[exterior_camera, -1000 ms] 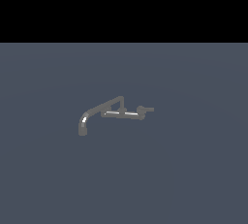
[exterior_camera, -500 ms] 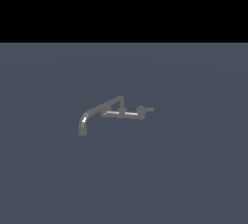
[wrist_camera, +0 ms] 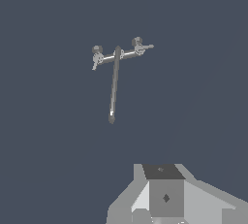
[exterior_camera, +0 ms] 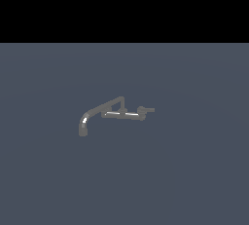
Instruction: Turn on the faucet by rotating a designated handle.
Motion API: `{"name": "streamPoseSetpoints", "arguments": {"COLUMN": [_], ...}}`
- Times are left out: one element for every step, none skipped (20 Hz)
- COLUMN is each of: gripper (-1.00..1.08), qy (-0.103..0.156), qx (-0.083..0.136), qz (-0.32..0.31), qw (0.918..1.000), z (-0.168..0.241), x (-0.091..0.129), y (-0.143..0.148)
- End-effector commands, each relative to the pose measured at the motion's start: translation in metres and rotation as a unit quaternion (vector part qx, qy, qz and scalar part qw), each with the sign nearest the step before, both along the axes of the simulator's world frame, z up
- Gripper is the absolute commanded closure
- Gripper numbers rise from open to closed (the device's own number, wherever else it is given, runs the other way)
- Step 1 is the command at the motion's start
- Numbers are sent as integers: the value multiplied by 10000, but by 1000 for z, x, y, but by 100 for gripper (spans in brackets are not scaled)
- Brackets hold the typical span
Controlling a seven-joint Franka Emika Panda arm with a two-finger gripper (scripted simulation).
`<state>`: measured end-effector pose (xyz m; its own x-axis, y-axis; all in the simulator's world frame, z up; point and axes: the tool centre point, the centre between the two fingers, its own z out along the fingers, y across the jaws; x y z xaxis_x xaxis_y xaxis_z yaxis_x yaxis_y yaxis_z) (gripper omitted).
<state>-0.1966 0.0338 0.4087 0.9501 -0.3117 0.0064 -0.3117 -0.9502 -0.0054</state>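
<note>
The faucet (exterior_camera: 116,114) is a small dark grey tap on the grey floor, and its long hooked spout (exterior_camera: 95,114) reaches toward the exterior view's left. A thin shiny crossbar (exterior_camera: 121,114) links two hubs. A short handle lever (exterior_camera: 147,109) sticks out at the crossbar's right end. The wrist view looks down on the faucet (wrist_camera: 116,58) with this handle (wrist_camera: 145,47) and a second short lever (wrist_camera: 95,63) at the other end. Only the gripper's grey body (wrist_camera: 164,196) shows there, far from the faucet. Its fingers are out of sight. The arm is absent from the exterior view.
A flat dark grey floor (exterior_camera: 194,170) surrounds the faucet on all sides. A black band fills the upper part of the exterior view.
</note>
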Motion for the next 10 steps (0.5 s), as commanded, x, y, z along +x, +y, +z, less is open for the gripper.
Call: {"name": "streamPoseSetpoints", "arguments": {"gripper": [108, 108, 108, 108, 108, 108, 108, 108, 108, 108], "qy": [1, 2, 2, 3, 4, 5, 6, 7, 8, 9], "qx": [6, 7, 9, 10, 12, 14, 16, 17, 19, 21], "qz": [-330, -460, -589, -719, -848, -977, -1105, -1233, -1361, -1488], "qw": [9995, 9989, 9983, 9974, 9964, 9952, 9939, 9924, 9907, 9889], "z": [-16, -23, -29, -36, -42, -49, -55, -61, -68, -74], "x": [13, 18, 23, 28, 33, 39, 44, 49, 54, 60], "y": [3, 4, 5, 5, 6, 6, 6, 6, 6, 6]}}
